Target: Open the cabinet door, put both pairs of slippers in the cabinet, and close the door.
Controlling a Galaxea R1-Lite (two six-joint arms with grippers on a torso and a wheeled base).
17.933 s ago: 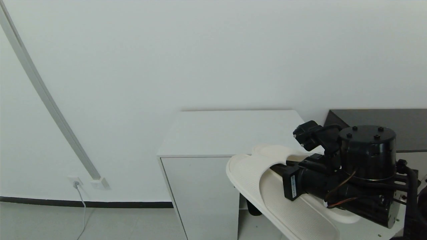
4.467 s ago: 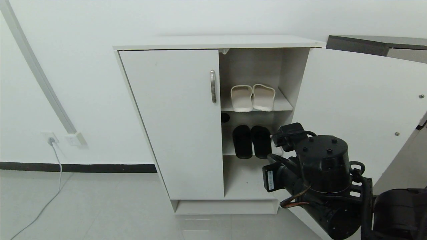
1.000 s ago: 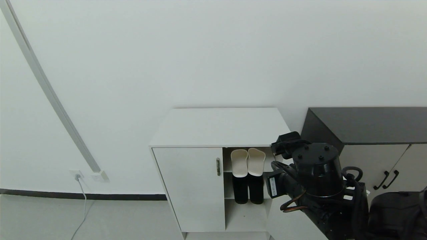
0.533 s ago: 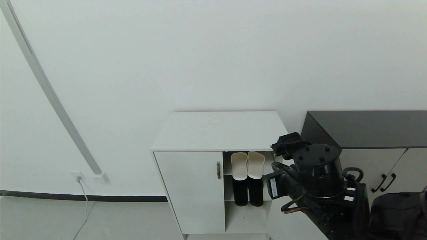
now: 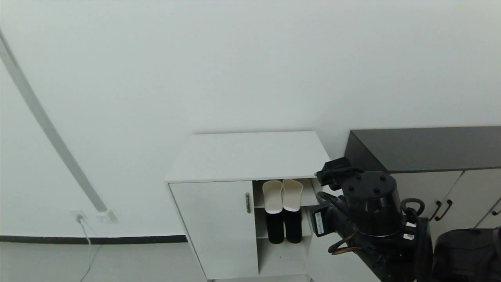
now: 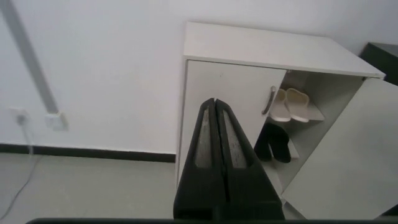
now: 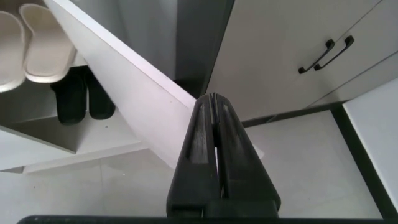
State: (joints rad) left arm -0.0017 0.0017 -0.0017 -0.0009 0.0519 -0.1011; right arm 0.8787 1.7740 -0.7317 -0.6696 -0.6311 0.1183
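Observation:
The white cabinet (image 5: 242, 156) has its left door closed and its right door (image 5: 332, 262) swung open. A white pair of slippers (image 5: 282, 195) lies on the upper shelf, and a black pair (image 5: 284, 231) stands on the shelf below. My left gripper (image 6: 215, 103) is shut and holds nothing, in front of the closed left door. It faces that door, with the white slippers (image 6: 292, 104) and black slippers (image 6: 277, 142) off to the right. My right gripper (image 7: 213, 98) is shut with nothing in it, just outside the open door (image 7: 137, 106), beside both pairs (image 7: 34, 50).
A dark-topped grey cabinet (image 5: 422, 145) with black handles (image 7: 324, 53) stands right of the white one, behind the open door. A wall socket with a cable (image 5: 78, 217) and a slanted conduit are on the left wall. Bare floor (image 6: 74, 186) lies in front.
The head camera has shifted, so the whole picture slid a little left. The white slippers once held in my right gripper now lie on the upper shelf. Both arms have moved, the right one further.

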